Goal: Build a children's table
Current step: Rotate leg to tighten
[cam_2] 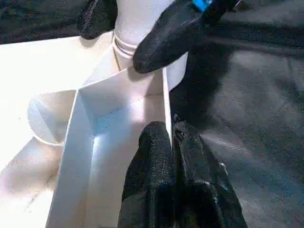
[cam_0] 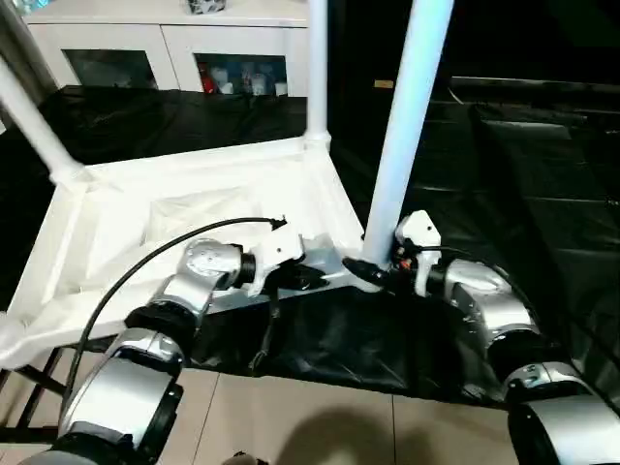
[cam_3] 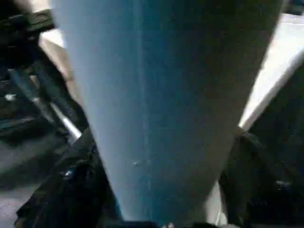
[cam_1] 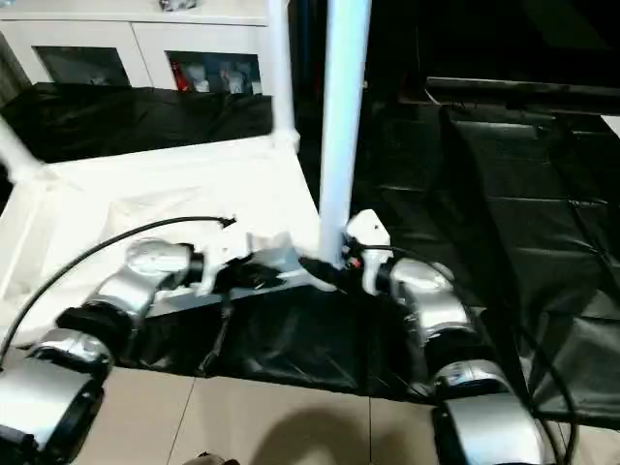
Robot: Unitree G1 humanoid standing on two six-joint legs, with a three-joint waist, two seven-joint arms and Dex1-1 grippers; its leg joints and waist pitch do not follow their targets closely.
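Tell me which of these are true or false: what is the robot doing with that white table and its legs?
1. The tabletop lies upside down on black sheeting. True.
2. No legs stand in it. False: three legs stand up from its corners.
3. The right gripper sits at the base of the nearest leg, a finger on each side of it. True.
4. The left gripper is wide open. False: its fingers are shut on the tabletop's rim.
5. A red cabinet stands behind. False: the cabinet is white with glass doors.
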